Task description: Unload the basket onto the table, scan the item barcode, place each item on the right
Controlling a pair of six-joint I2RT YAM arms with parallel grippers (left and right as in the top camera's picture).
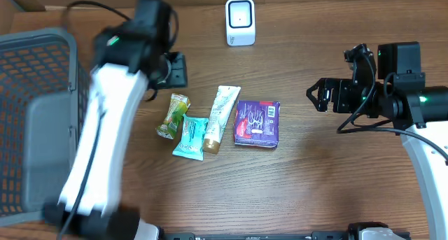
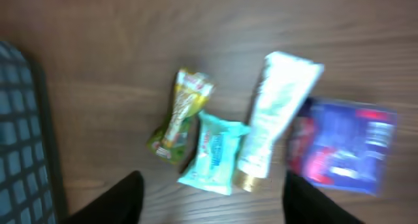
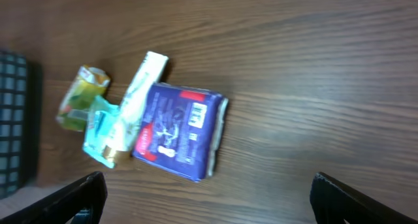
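Four items lie in a cluster mid-table: a green packet [image 1: 172, 115], a teal packet [image 1: 190, 138], a white tube [image 1: 222, 117] and a purple pack [image 1: 257, 123]. The white barcode scanner [image 1: 240, 21] stands at the back. My left gripper [image 1: 176, 70] hovers behind the green packet, its arm blurred. In the left wrist view the left gripper [image 2: 212, 208] is open and empty, with the teal packet [image 2: 215, 152] and the tube [image 2: 274, 113] just beyond it. My right gripper [image 1: 318, 94] is open, right of the purple pack [image 3: 179, 129] and apart from it; its fingertips [image 3: 78, 198] hold nothing.
A grey mesh basket [image 1: 35, 114] fills the left side of the table, its rim showing in the left wrist view as basket [image 2: 26, 132]. Bare wood lies between the purple pack and the right arm and along the front edge.
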